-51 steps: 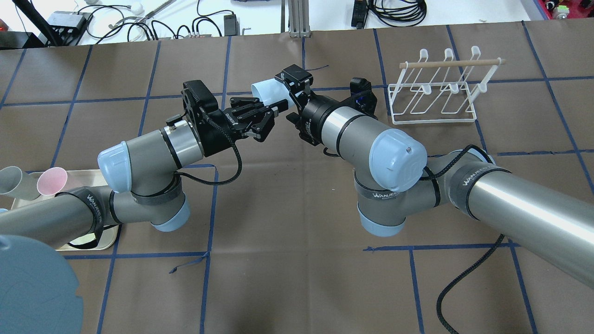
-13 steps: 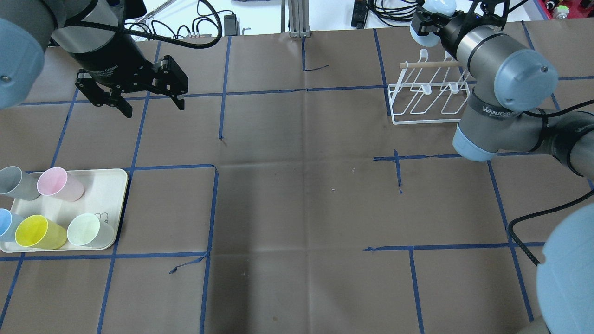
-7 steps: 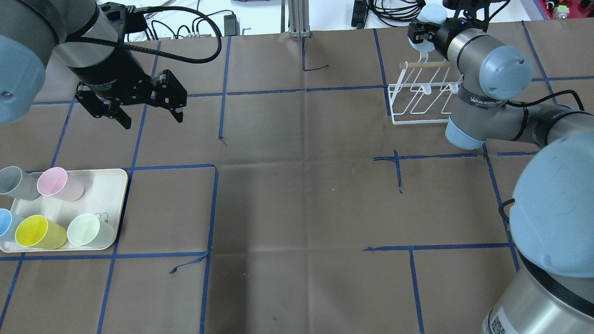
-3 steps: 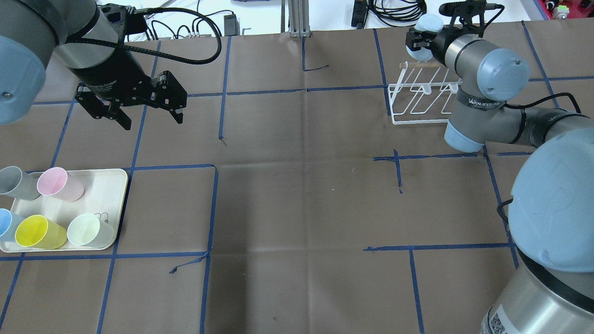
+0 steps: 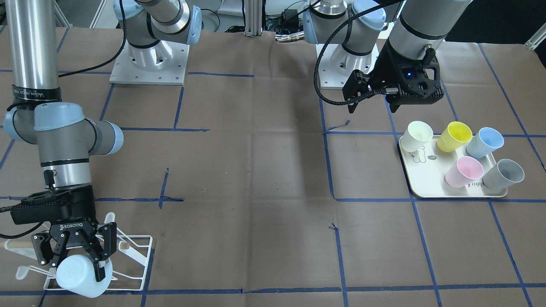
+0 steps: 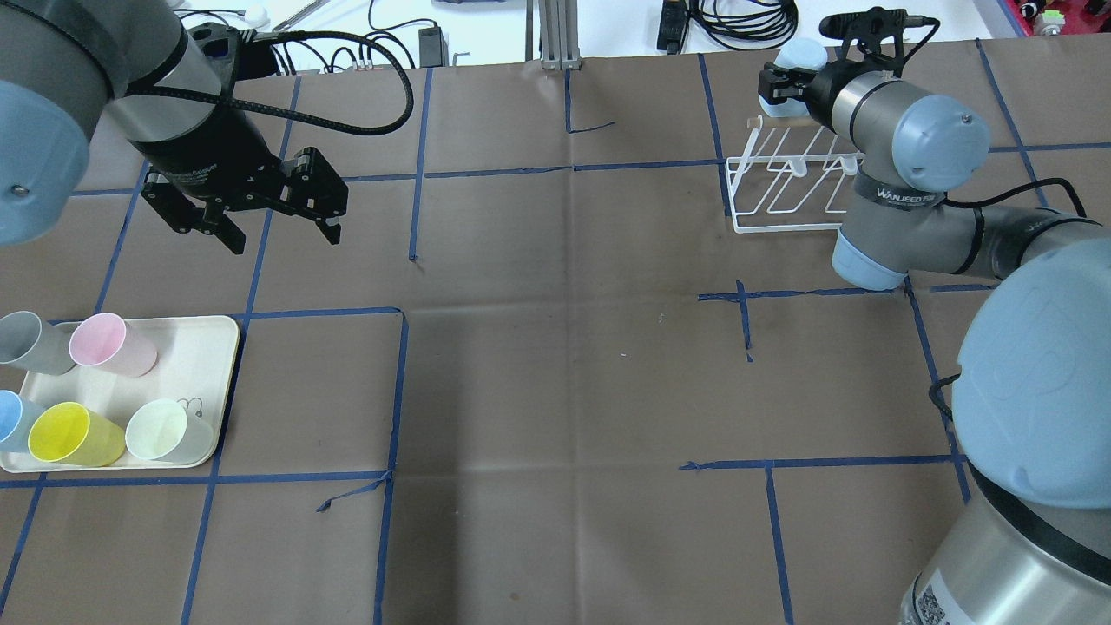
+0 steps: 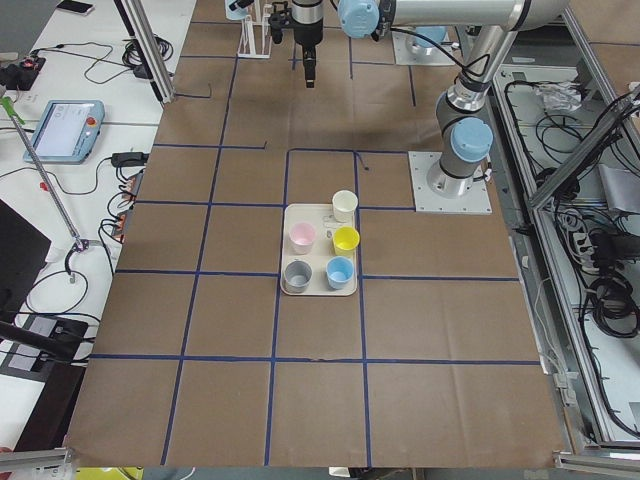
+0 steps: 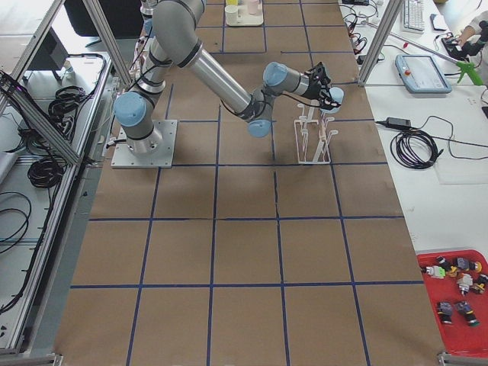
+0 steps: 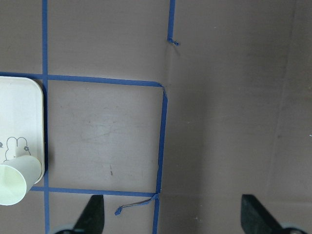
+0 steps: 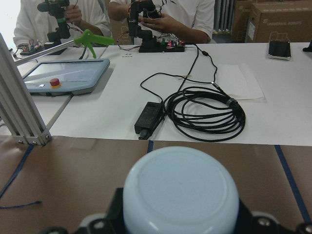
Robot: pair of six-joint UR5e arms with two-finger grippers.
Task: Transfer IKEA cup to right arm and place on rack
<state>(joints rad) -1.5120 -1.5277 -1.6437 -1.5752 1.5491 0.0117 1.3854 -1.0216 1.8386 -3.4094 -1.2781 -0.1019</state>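
Pale blue plastic, smooth and tapered, fills the right pincer (image 5: 79,261). Its black fingers (image 5: 101,260) are clamped on the cup (image 5: 82,277), whose closed base faces back toward the wrist camera and whose mouth points away from it. The cup hangs over the outer end of the white wire rack (image 5: 137,255), above its wooden dowel (image 5: 17,244), already set over an upturned prong. It is upside down, its mouth already down over the prong, so I judge it ready for release. Well apart, the left pincer (image 6: 285,236) hovers spread and empty above the brown paper surface (image 6: 555,365), near a cream tray (image 6: 204,334) of five cups (image 6: 104,343).
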